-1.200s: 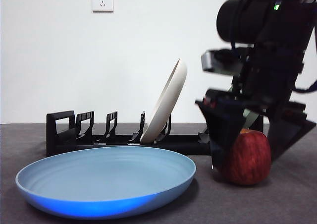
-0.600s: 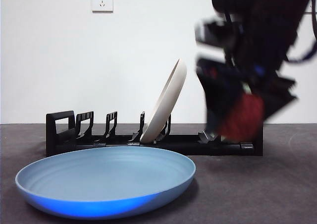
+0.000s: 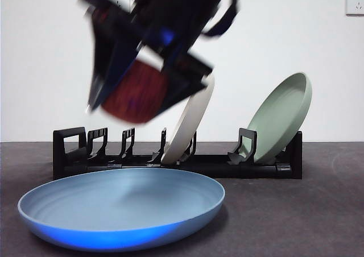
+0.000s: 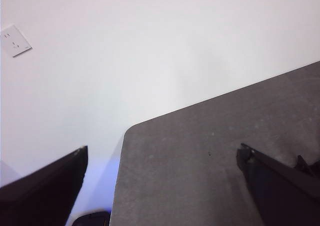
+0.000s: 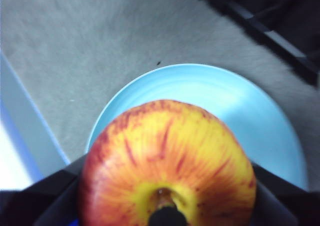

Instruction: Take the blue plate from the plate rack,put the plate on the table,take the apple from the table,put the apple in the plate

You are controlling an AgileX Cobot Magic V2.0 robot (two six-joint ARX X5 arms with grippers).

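The blue plate (image 3: pixel 122 206) lies flat on the table (image 3: pixel 296 223) in front of the plate rack (image 3: pixel 176 163). My right gripper (image 3: pixel 136 92) is shut on the apple (image 3: pixel 136 98) and holds it in the air above the plate, blurred by motion. In the right wrist view the apple (image 5: pixel 167 161) fills the space between the jaws, stem hollow up, with the blue plate (image 5: pixel 260 121) below it. My left gripper (image 4: pixel 160 186) is open and empty over bare table near the table's edge.
A cream-white plate (image 3: pixel 190 120) and a sage-green plate (image 3: pixel 281 117) lean in the rack's slots. A wall socket (image 3: pixel 354 2) is on the white wall behind. The rack (image 5: pixel 270 26) shows as a dark bar beyond the plate in the right wrist view.
My right gripper has lifted the apple off the table at the right and carried it left and up, to above the blue plate. The sage-green plate has come into sight.
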